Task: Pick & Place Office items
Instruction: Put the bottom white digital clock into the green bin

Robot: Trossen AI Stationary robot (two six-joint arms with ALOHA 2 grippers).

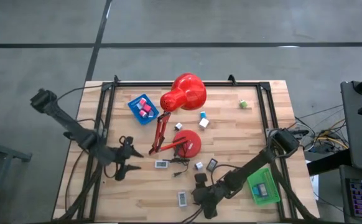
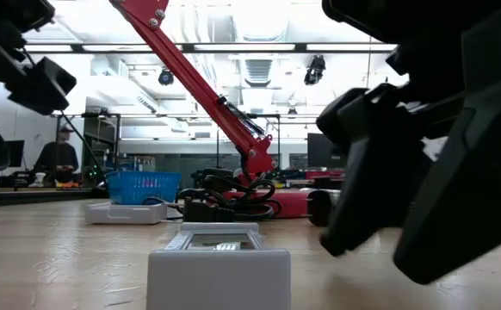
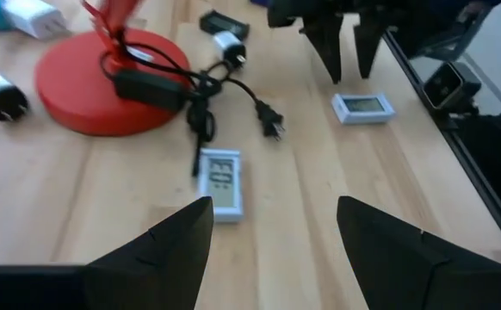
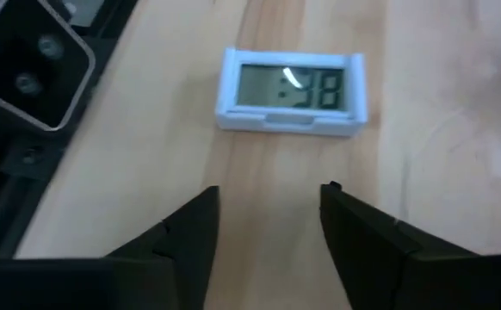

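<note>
Small office items lie scattered on the wooden table around a red desk lamp [image 1: 184, 93]. A white digital clock [image 4: 292, 90] lies flat near the table's near edge. My right gripper [image 4: 268, 224] stands open just short of it, slanting down, with nothing between its fingers; the high view shows the same gripper [image 1: 199, 200] beside the clock [image 1: 182, 198]. A second white clock [image 3: 220, 182] lies flat next to the lamp's black cord. My left gripper [image 3: 272, 232] is open at the table's left [image 1: 133, 160], pointing toward that clock from a distance.
A blue tray [image 1: 142, 107] with pink blocks sits at the far left, a green tray [image 1: 263, 186] at the near right. The lamp's round base [image 1: 189, 142], cord and plug [image 3: 272, 125] lie mid-table. Small blocks [image 1: 203, 122] and dark pieces [image 1: 212, 164] are spread around it.
</note>
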